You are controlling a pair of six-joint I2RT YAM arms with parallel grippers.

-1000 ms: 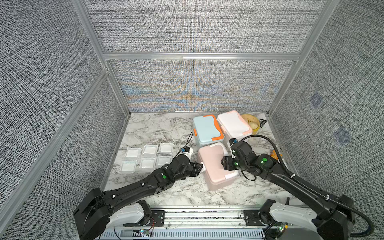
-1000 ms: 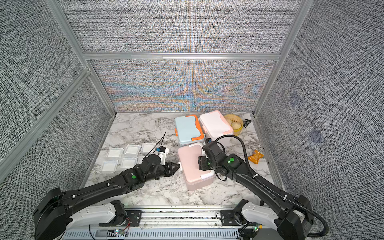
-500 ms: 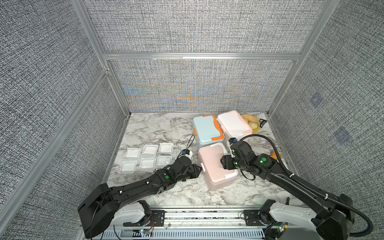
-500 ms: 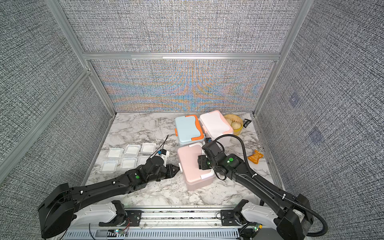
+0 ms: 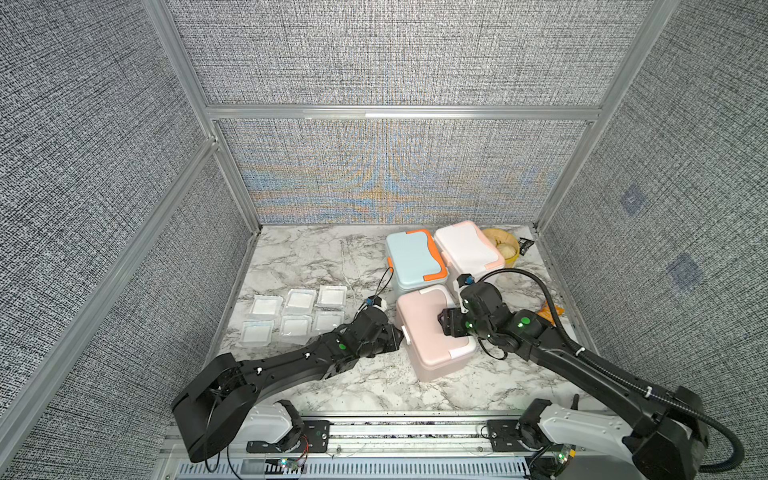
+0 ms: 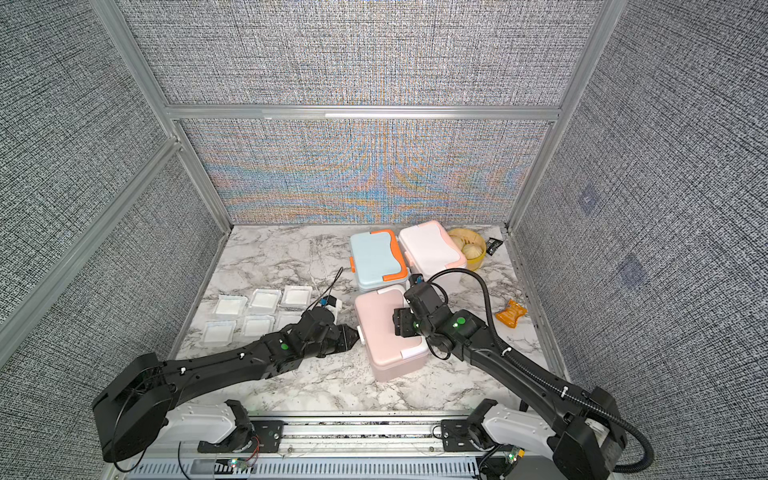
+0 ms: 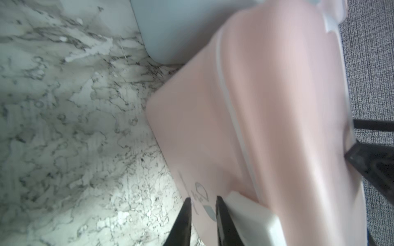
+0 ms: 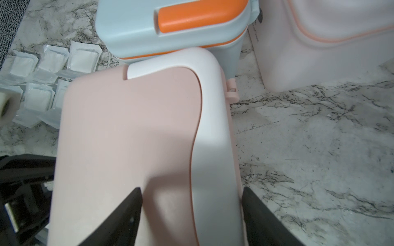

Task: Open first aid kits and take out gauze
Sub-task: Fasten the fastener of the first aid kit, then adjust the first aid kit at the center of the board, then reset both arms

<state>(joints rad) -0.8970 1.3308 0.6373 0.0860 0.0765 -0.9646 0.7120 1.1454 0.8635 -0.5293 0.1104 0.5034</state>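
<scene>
Marble top (image 5: 311,257); left wrist alone shows pink kit (image 7: 277,106) logo (image 7: 201,191).

The left pincer (image 5: 397,337) sits beside the pink kit (image 5: 422,332) (closed), the right pincer (image 5: 448,327) just above it.

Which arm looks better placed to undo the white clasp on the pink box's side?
Left, probably. The left fingers sit beside the white clasp on the pink kit; the right fingers are spread over the white handle on top, away from it.

Bright, even light; blurred left wrist view
</scene>
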